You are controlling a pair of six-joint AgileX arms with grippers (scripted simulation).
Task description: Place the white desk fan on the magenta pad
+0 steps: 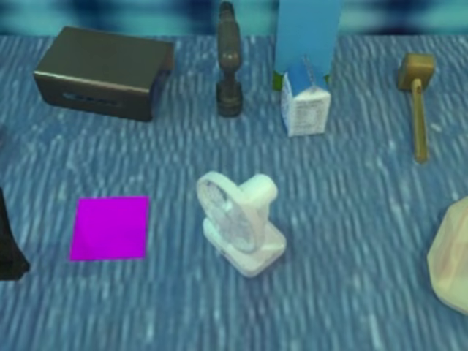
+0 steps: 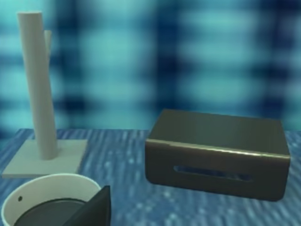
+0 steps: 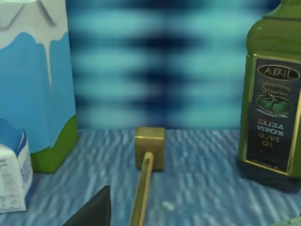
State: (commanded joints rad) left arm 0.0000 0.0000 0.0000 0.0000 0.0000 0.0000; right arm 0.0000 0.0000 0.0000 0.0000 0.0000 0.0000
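fan: white desk fan (image 1: 241, 223), round grille, rect base, table centre
pad: magenta pad (image 1: 110, 227), flat square, left of fan, apart
grippers: mostly cut off, open/closed can't tell

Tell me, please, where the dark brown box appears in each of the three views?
Top view: the dark brown box sits at the table's far left corner.
Left wrist view: the box fills the near right, slot facing the camera.
Right wrist view: not in it.
Shared landmark: the blue striped tablecloth shows in every view.
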